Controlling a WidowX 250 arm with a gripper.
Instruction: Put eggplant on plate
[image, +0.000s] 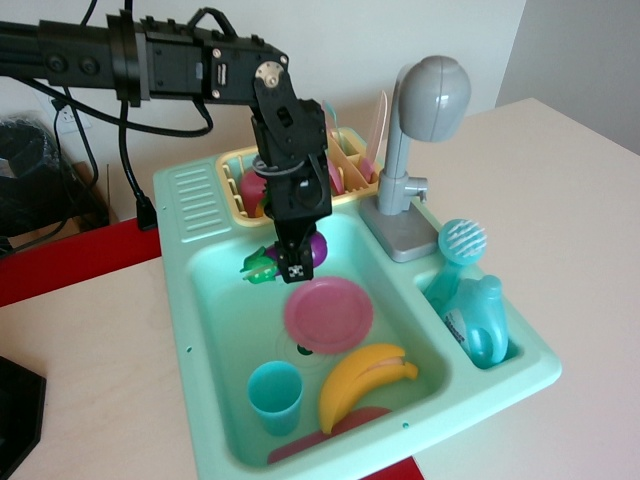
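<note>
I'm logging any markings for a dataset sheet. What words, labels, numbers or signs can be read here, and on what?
No readable text anywhere.
Tool: a small black-and-white square marker pattern, no letters.
Blue bottle: a pale label, too blurred to read.
Eggplant, plate, banana, cup: no markings.
</note>
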